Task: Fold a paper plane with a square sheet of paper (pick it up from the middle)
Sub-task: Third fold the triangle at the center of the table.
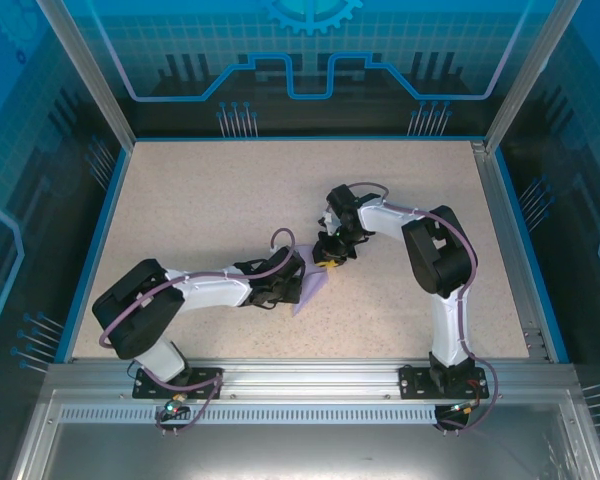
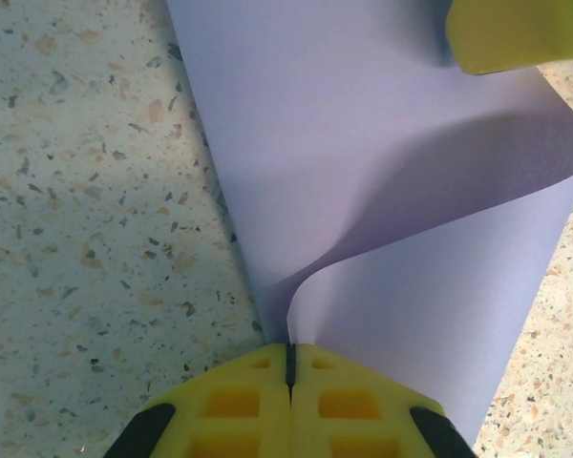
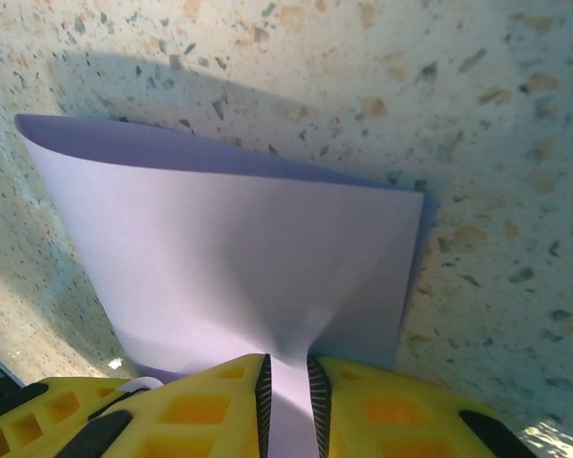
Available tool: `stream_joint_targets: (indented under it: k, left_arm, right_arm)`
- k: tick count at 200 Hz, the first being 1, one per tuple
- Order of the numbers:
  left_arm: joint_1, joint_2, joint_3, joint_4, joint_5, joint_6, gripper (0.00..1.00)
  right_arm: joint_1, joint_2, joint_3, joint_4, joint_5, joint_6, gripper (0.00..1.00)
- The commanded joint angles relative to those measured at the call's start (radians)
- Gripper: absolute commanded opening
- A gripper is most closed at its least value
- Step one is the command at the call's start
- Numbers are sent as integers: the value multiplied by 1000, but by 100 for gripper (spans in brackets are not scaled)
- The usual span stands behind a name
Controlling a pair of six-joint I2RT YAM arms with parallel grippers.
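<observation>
The square sheet of paper (image 1: pixel 309 291) is seen partly raised off the speckled table (image 1: pixel 230 200), with one portion lying flat and the rest bent over in a soft loop. No sharp crease can be made out, so the first fold is judged to be in hand and the plane hardly begun.

At the sheet's near edge in the left wrist view, the left pincer (image 2: pixel 289 355) is shut tight, its jaws meeting on the paper where the loop begins. At the sheet's opposite side, the right pincer (image 3: pixel 286 377) is still part open with its jaws apart over the paper, not yet gripping it, and faint wrinkles fan out from that spot. One yellow finger (image 2: pixel 516 33) of it is also seen at the sheet's far corner from the left wrist.

For the fold to be made well:
- The raised half should be carried over the flat half slowly, so that the loop is rolled down rather than crushed.
- The two edges should be matched before any pressure is put on the bend, since a skewed first fold would be carried into every later one.
- Neither grip should be pulled away from the other, as thin paper pinched at two sides may tear or slip.
- The crease should be set only once the sheet lies flat on itself.
</observation>
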Motion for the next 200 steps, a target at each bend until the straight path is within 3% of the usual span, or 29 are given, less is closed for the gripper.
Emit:
stream_joint_targets:
  k: [1, 34, 66, 85, 102, 117, 157, 200]
  left_arm:
    - [9, 22, -4, -12, -8, -16, 0]
    - [9, 16, -1, -20, 2, 8, 0]
    - [9, 18, -22, 4, 17, 7, 0]
    - [9, 23, -25, 12, 28, 7, 0]
    - [10, 24, -26, 10, 29, 8, 0]
    - [10, 23, -31, 11, 28, 7, 0]
    - [9, 20, -33, 4, 33, 8, 0]
    - [10, 19, -36, 0, 32, 8, 0]
  right_arm:
    - [8, 23, -15, -35, 11, 12, 24]
    - [-25, -89, -22, -1, -8, 38, 26]
    - [-94, -287, -151, 105, -13, 93, 30]
    - [-99, -388, -276, 190, -20, 130, 24]
    - [-86, -479, -404, 284, -44, 179, 11]
    - [-53, -563, -538, 403, -61, 241, 0]
    - [135, -724, -813, 657, 25, 434, 0]
    - [269, -717, -914, 885, 91, 564, 0]
